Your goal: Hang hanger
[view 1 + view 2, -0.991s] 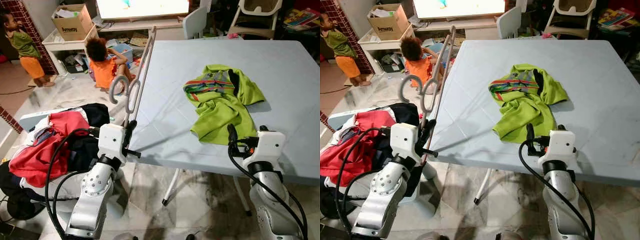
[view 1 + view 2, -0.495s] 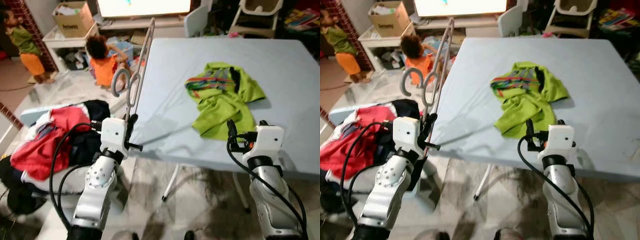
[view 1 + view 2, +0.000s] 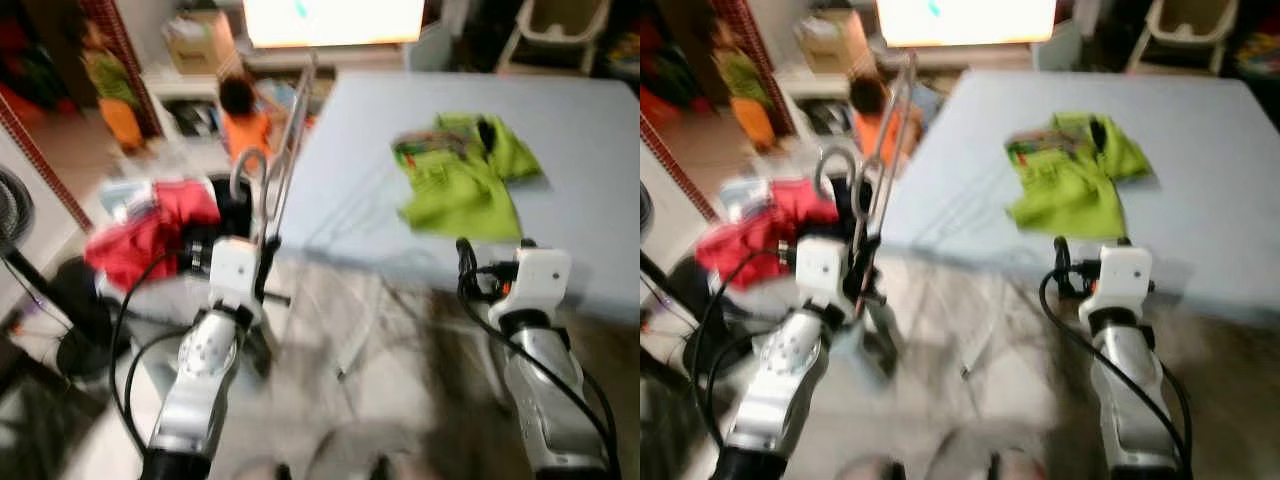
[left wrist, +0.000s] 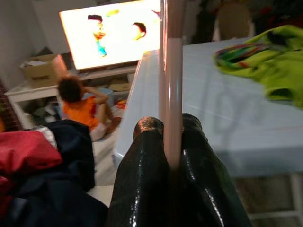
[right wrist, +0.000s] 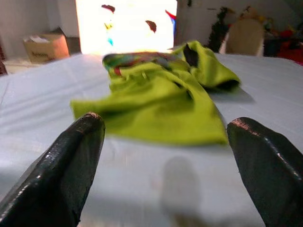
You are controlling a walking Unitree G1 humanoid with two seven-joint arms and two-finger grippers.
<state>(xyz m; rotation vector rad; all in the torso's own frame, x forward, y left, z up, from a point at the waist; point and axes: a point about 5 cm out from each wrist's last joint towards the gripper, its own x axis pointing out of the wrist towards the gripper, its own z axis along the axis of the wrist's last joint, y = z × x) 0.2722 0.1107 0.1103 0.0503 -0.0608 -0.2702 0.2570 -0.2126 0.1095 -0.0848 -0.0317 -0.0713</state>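
The head views are blurred. Nearest, the left pincer (image 4: 171,156) is seen clamped on the thin bar of the hanger (image 3: 283,165), which is held upright just off the near left corner of the table (image 3: 590,150); its grey hooks (two can be made out) curl at about mid-height of the bar. The right pincer (image 5: 165,156) is held wide apart with nothing between its fingers (image 5: 75,156), level with the near edge of the table. A lime-green garment (image 3: 462,175) is spread crumpled on the pale blue table, beyond the right pincer. A heap of red and dark clothes (image 3: 150,215) is piled left of the left arm. Farther back, a person in orange (image 3: 243,120) is seated on the floor, another person (image 3: 110,90) is standing at the left, and a bright screen (image 3: 330,20) is lit behind them.
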